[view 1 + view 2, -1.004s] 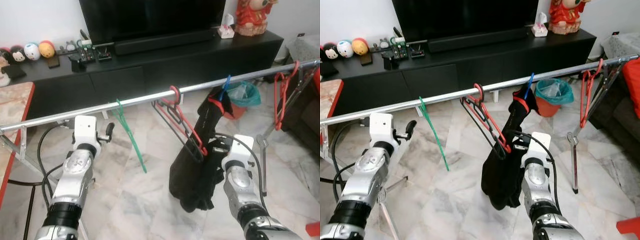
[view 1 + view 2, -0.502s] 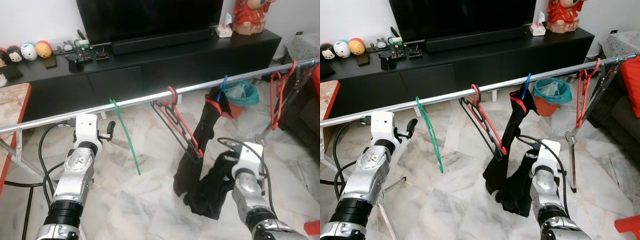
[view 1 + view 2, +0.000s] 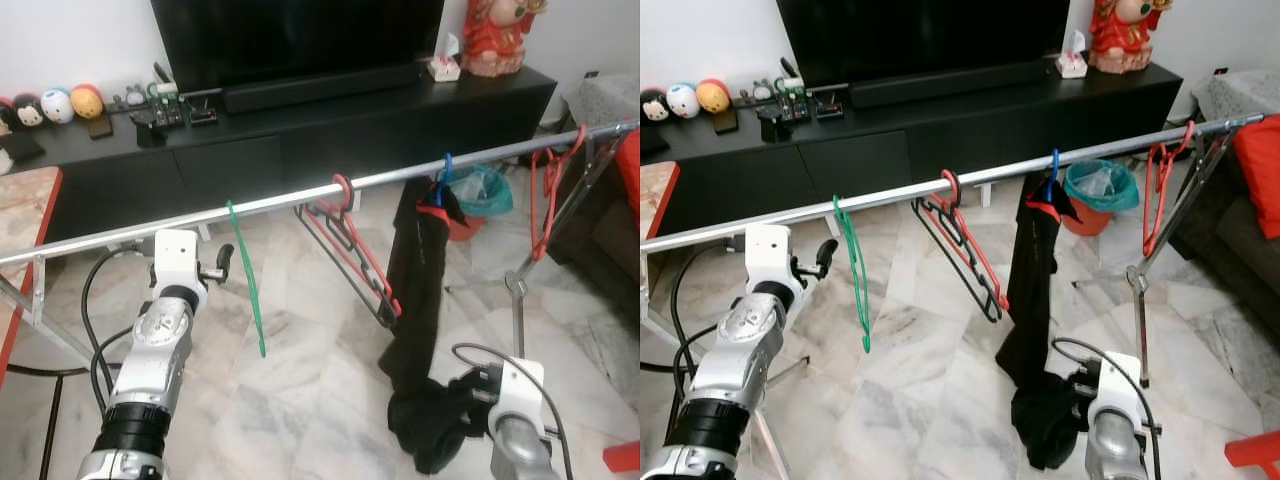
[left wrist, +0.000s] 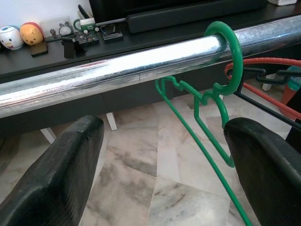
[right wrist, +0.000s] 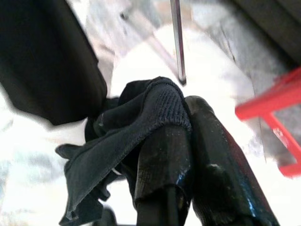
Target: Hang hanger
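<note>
My left hand (image 4: 160, 155) sat raised just under the long silver metal rail (image 3: 300, 197), fingers (image 4: 61, 165) spread wide w/ nothing between them. The thin green plastic hanger (image 3: 245, 280) was hooked on the rail right in front of that hand, dangling free & tilted, not touched by me.

Further along the rail hung a cluster of red and black hangers (image 3: 355, 250), then the black garment (image 3: 415, 290) on a hanger w/ a blue hook (image 3: 447, 166). The cloth ran straight down from the rail & bunched near the marble floor (image 3: 320, 350). A lone red wire hanger (image 3: 555, 190) sat at the far end, near the rack's upright.

My right hand (image 5: 183, 141) was low by the floor, fingers pinched closed on the bottom fold of the black garment.

Risks as I judged them: w/ the hem in my grip, any further pull down or away could drag the blue hook along or off the rail, or yank the cloth off its hanger. The green hanger sat loose, so a bump from my left hand could knock it off.
</note>
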Motion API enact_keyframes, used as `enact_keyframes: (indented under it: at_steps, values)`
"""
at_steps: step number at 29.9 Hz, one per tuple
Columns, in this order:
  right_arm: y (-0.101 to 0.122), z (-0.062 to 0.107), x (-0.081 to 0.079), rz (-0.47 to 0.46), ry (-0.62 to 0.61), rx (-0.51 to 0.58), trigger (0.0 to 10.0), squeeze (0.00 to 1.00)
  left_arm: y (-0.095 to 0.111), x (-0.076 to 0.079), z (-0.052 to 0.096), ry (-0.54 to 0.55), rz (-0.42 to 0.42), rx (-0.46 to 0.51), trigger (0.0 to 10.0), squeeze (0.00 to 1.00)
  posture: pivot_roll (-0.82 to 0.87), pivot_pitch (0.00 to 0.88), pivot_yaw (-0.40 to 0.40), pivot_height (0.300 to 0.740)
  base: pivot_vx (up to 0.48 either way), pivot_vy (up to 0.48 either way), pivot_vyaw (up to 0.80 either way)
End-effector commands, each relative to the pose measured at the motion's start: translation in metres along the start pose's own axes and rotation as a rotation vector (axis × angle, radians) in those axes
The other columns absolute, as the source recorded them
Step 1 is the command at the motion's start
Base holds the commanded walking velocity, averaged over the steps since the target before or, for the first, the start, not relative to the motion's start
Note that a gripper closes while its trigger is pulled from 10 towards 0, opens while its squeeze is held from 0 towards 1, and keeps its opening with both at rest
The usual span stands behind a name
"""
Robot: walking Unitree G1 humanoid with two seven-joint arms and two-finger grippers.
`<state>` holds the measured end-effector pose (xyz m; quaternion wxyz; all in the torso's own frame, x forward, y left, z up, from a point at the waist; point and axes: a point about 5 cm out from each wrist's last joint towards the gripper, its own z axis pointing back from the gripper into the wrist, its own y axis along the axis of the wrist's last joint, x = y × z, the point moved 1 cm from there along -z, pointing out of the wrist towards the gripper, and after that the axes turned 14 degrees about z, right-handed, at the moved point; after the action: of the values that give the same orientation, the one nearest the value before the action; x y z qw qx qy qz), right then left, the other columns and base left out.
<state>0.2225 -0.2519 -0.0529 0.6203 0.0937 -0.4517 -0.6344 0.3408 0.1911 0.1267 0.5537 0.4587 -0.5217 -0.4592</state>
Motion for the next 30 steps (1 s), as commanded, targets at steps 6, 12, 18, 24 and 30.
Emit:
enact_keyframes:
  at_steps: [6, 12, 18, 24, 30]
  values:
    - [-0.049, 0.02, -0.028, 0.153, 0.123, -0.191, 10.0, 0.0, 0.003, -0.004, 0.0, 0.01, 0.001, 0.01, 10.0, 0.0, 0.02, 0.0, 0.03, 0.728, 0.0, 0.0, 0.0]
    - [-0.071, 0.033, -0.038, 0.133, 0.168, -0.273, 10.0, 0.0, 0.003, -0.003, 0.0, 0.006, 0.004, 0.012, 10.0, 0.0, 0.02, 0.0, 0.033, 0.728, 0.0, 0.0, 0.0]
    - [-0.082, 0.037, -0.038, 0.149, 0.198, -0.303, 10.0, 0.0, 0.003, -0.002, 0.0, 0.0, 0.004, 0.011, 10.0, 0.0, 0.02, 0.0, 0.034, 0.728, 0.0, 0.0, 0.0]
    - [-0.08, 0.035, -0.034, 0.146, 0.189, -0.297, 10.0, 0.0, 0.002, -0.001, 0.0, -0.004, 0.005, 0.006, 10.0, 0.0, 0.02, 0.0, 0.033, 0.728, 0.162, 0.0, 0.0]
    - [-0.076, 0.033, -0.033, 0.14, 0.186, -0.282, 10.0, 0.0, 0.002, -0.001, 0.0, -0.005, 0.007, 0.007, 10.0, 0.0, 0.02, 0.0, 0.032, 0.728, 0.244, 0.0, 0.0]
